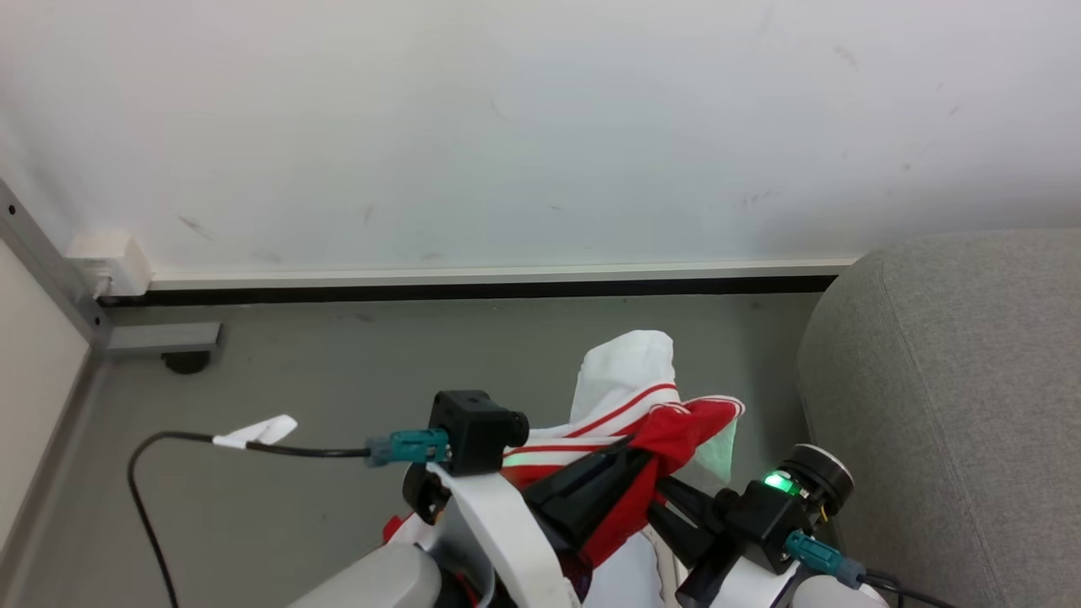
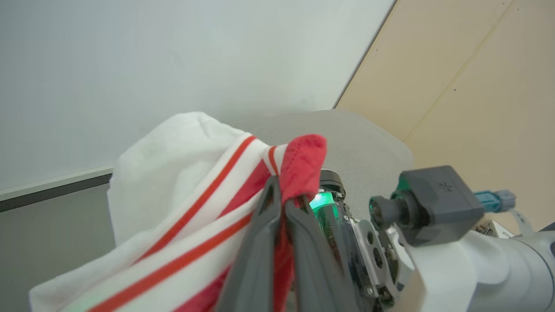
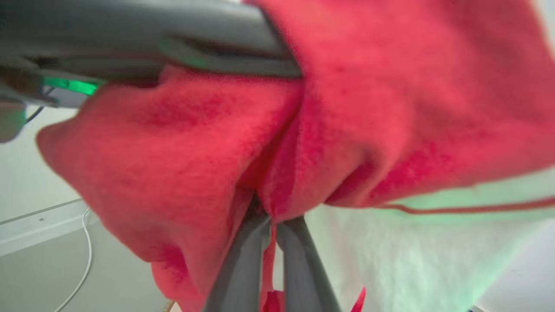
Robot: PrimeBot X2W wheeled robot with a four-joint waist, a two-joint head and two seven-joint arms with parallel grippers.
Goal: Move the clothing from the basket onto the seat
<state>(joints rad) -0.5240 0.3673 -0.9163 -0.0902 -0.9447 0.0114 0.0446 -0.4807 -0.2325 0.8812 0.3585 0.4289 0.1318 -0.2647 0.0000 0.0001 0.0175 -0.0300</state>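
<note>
- The clothing (image 1: 629,380) hangs in the air in front of you, above the grey floor (image 1: 338,380) and just beside the seat (image 1: 946,380). It does not yet touch the cushion.
- It reads as one bunched bundle: red fabric, a white panel and thin red-and-white stripes. You cannot tell from here whether it is one garment or several.
- Your left gripper (image 2: 279,186) is pinched narrow on a red fold near the top of the bundle. The cloth is squeezed between its two fingers, and that is why the white panel drapes away below it.
- Your right gripper (image 3: 271,219) is also closed tight, with red cloth gathered into a pucker at its fingertips. It has hold of the same bundle, right beside the left one.
- My judgement is that the two close grips do not keep the loose ends gathered, so the white panel and striped part hang free.
- The count is two grippers, both holding, and one bundle shared between them.
- There is one seat, to your right, backed against the white wall (image 1: 507,127).
- One black cable (image 1: 143,473) with a white tag loops over the floor on your left, and a white cable (image 3: 82,268) lies further off. Both are well apart from the cloth.
</note>
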